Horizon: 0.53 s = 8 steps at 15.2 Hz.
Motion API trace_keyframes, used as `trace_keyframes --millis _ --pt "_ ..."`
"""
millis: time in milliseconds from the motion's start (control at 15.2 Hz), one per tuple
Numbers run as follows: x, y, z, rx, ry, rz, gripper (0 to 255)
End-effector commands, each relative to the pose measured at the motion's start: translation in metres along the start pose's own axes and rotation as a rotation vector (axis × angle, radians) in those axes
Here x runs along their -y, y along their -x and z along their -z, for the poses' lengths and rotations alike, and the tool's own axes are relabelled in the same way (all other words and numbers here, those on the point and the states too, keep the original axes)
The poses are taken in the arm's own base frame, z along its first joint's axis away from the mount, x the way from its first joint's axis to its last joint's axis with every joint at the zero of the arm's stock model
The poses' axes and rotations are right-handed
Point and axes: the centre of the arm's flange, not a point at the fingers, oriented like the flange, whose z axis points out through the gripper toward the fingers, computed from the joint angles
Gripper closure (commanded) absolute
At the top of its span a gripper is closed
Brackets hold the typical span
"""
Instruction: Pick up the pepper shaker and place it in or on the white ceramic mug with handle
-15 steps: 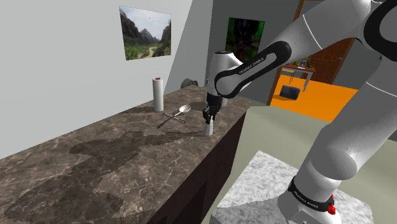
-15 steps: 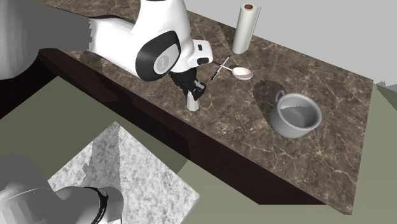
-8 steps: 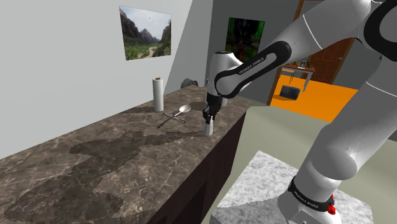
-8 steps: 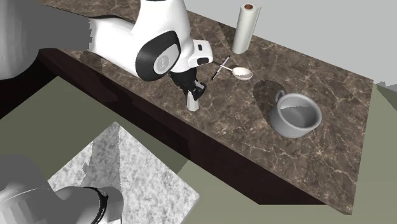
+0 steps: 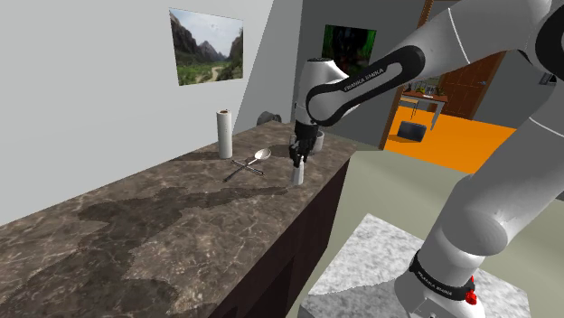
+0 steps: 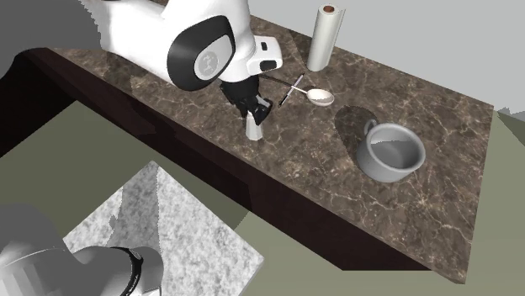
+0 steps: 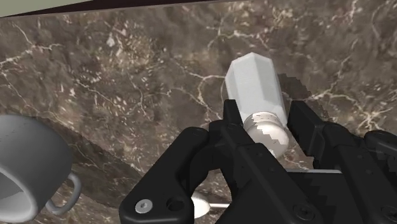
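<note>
A dark marbled table (image 5: pixel 136 226) is set along a grey wall hung with a landscape picture (image 5: pixel 206 47). The arm is bent down over the table's edge, the claw (image 5: pixel 296 155) pointed downward and pinched on the top of the white shaker (image 5: pixel 296 173), which is held upright beneath it. The grey mug (image 6: pixel 391 151) is seen well apart from the claw, and a spoon (image 6: pixel 318 96) near it.

Your gripper (image 5: pixel 297 161) has risen a little, lifting the white pepper shaker (image 5: pixel 296 175) it clasps just off the dark marble counter (image 5: pixel 181 226). The forearm has swung higher.
</note>
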Motion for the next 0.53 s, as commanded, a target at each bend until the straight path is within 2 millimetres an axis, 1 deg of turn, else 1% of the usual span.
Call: trace_keyframes --millis 0,462 --pt "-0.002 -0.002 0.010 0.000 0.000 0.000 255" --pt "-0.005 -0.005 0.047 0.000 0.000 0.000 255"
